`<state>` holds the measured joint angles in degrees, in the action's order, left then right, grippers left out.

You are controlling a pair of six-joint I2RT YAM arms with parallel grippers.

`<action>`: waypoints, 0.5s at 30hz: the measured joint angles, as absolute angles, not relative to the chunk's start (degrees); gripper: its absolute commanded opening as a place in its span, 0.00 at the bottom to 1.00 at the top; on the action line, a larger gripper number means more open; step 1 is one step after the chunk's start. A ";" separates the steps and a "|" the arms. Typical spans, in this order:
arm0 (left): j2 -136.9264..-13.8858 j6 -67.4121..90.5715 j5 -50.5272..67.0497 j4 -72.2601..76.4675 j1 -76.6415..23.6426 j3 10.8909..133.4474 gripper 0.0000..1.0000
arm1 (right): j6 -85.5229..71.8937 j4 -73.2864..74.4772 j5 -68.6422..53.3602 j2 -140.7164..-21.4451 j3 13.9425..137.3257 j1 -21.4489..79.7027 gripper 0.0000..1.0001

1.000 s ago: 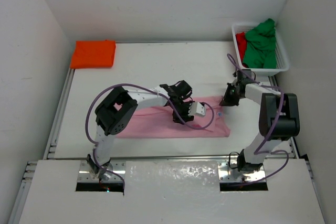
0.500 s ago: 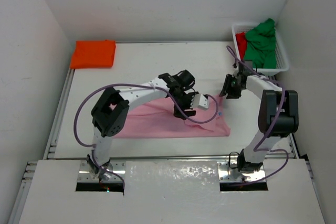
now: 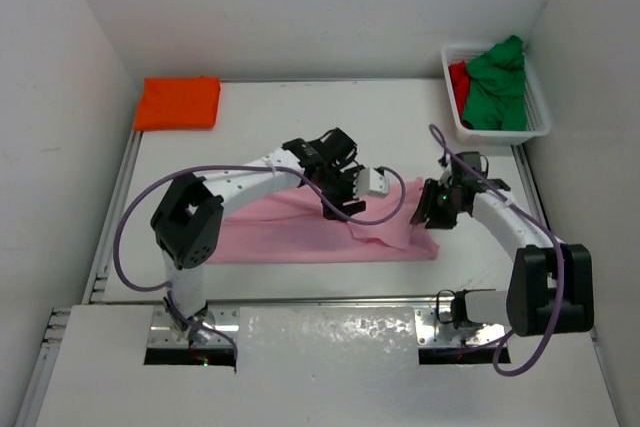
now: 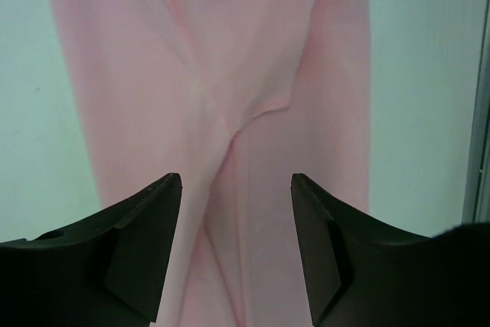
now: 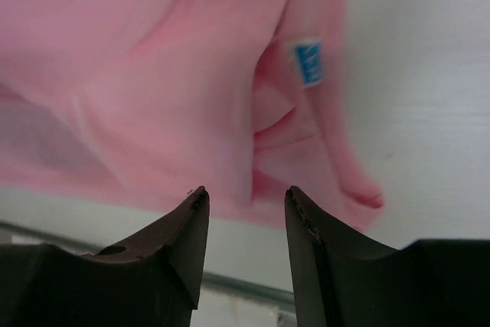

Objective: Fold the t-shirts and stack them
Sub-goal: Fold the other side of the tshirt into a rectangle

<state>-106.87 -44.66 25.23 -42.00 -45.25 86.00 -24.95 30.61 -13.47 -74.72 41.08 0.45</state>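
Observation:
A light pink t-shirt (image 3: 290, 237) lies as a long band across the middle of the table, creased at its right end. My left gripper (image 3: 347, 195) hovers over that right part, open, with only pink cloth (image 4: 230, 74) below its empty jaws (image 4: 236, 181). My right gripper (image 3: 430, 211) hangs over the shirt's near right corner, open and empty (image 5: 246, 193), and a blue label (image 5: 308, 61) shows on the pink fabric (image 5: 168, 74). A folded orange t-shirt (image 3: 178, 102) lies at the back left. A green t-shirt (image 3: 497, 82) and a red t-shirt (image 3: 458, 77) sit bunched in the basket.
A white mesh basket (image 3: 500, 134) stands at the back right corner against the wall. White walls close in the table on three sides. A metal rail (image 3: 113, 207) runs along the left edge. The left arm's purple cable (image 3: 385, 217) loops over the pink shirt.
My right gripper has opened, let go of the pink shirt and moved from its far edge toward its near right corner. My left gripper opened wider and rose higher above the shirt.

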 measured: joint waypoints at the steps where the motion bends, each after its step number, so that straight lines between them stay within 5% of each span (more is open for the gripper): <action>1: -106.98 -44.64 24.73 -41.78 -46.15 85.10 0.56 | -26.02 30.76 -14.59 -74.76 39.42 1.69 0.43; 15: -110.87 -48.38 17.80 -30.98 -55.20 75.77 0.55 | -30.70 28.62 -19.84 -76.95 36.25 3.90 0.46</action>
<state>-110.87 -48.38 17.80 -30.98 -55.20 75.77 -30.70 28.62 -19.84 -76.95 36.25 3.90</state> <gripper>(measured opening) 0.548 0.462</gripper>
